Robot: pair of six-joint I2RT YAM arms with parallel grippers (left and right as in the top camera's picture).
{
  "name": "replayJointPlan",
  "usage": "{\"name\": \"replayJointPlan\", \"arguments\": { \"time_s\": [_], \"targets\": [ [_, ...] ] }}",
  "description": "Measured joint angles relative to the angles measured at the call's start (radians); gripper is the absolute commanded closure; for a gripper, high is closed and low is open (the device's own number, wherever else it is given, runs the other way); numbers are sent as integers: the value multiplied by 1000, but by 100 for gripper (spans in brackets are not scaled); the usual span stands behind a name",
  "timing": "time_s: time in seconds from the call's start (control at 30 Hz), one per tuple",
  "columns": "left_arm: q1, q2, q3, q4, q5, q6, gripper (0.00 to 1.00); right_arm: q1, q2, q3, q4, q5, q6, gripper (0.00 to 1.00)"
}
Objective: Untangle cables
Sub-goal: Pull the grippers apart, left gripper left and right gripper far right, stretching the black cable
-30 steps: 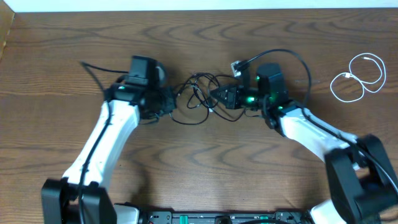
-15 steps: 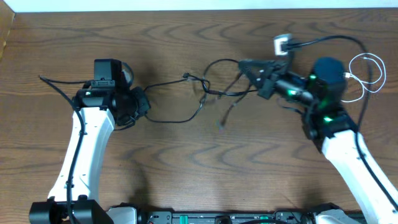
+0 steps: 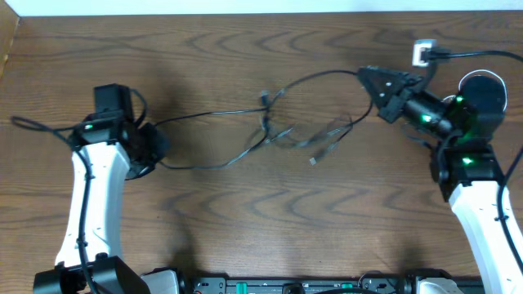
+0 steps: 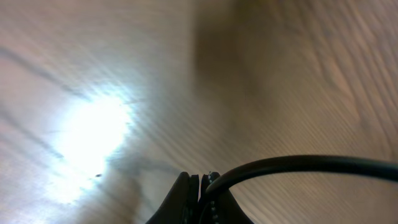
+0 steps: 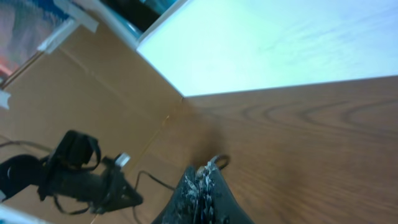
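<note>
Thin black cables (image 3: 274,131) are stretched across the middle of the table, with a loose knot at their centre and a free plug end (image 3: 313,161) hanging toward the front. My left gripper (image 3: 155,157) is shut on one black cable at the left. In the left wrist view that cable (image 4: 298,165) curves out to the right of the closed jaws (image 4: 202,180). My right gripper (image 3: 368,73) is shut on a black cable at the upper right, where a small loop (image 5: 217,162) pokes out of the jaws (image 5: 202,173). The white cable (image 3: 466,78) lies mostly hidden behind the right arm.
The right arm's white wrist camera, on a black cord, sits just behind the right gripper, and the cord runs off to the right. The wooden table's (image 3: 245,237) back edge meets a white wall. The left arm (image 5: 74,174) shows in the right wrist view.
Both arms have pulled apart, the left one leftward and the right one to the right and back. The bunched cables between them have been drawn out into long strands.
</note>
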Motion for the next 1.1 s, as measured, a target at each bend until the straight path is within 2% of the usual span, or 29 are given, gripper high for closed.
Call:
{"name": "replayJointPlan", "arguments": {
  "time_s": [0.27,0.47,0.63,1.1],
  "targets": [
    [115,0,0,-23,7,-3,92,-164,-3,0,1,-71,16,99],
    [130,0,0,-17,87,-3,92,-210,-4,0,5,-111,36,99],
    [130,0,0,-11,107,-3,92,-251,-5,0,71,-152,48,99],
    [131,0,0,-19,47,-3,92,-734,-12,0,119,-151,253,99]
  ]
}}
